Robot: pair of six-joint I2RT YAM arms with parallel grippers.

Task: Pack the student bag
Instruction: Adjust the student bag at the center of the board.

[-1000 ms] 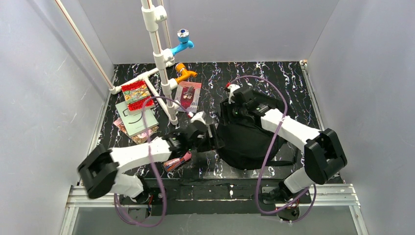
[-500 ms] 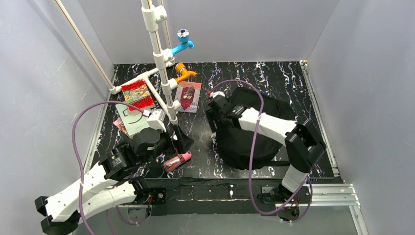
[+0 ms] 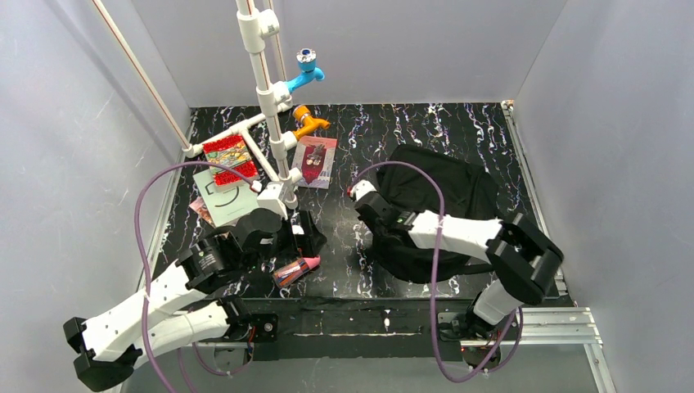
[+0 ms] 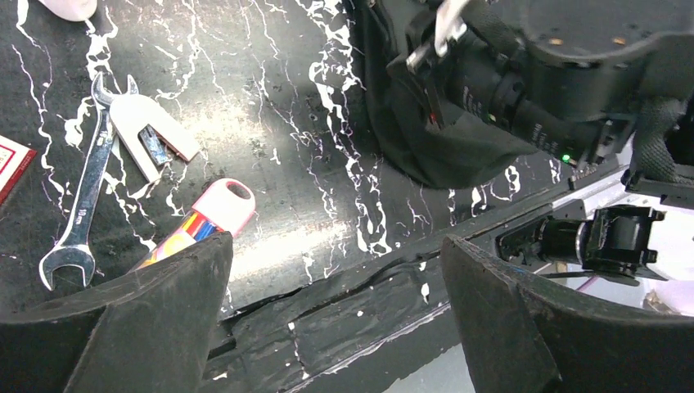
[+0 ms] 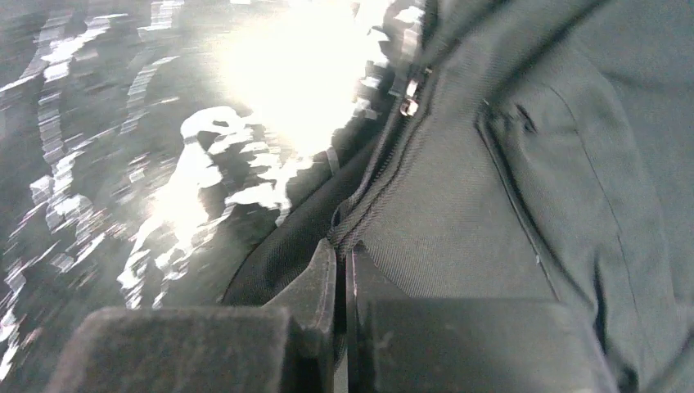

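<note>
The student bag [image 3: 446, 192] is a large black fabric backpack lying on the right half of the table. It also fills the right half of the right wrist view [image 5: 524, 164], with its zipper pull [image 5: 409, 92] higher up. My right gripper [image 3: 361, 199] is at the bag's left edge. Its jaws [image 5: 341, 255] are shut on a fold of the bag's seam by the zipper. My left gripper [image 3: 304, 234] hangs over the table left of the bag, wide open and empty [image 4: 335, 250]. The bag's near corner [image 4: 446, 151] and the right arm show in the left wrist view.
A pink-capped colourful tube [image 3: 296, 268] [image 4: 203, 228], a spanner [image 4: 82, 205] and a small white stapler [image 4: 151, 135] lie below the left gripper. A white pipe stand [image 3: 266, 90] with a blue tap [image 3: 304, 75] and an orange tap [image 3: 309, 123] rises at the back left. Beside it lie a red book [image 3: 227, 157], a green notebook [image 3: 225, 201] and a packet [image 3: 315, 160].
My left gripper let go at the bag's left edge, pulled back left and opened wide. My right gripper slid down the bag's left edge and shut on the seam. The bag spread back-right.
</note>
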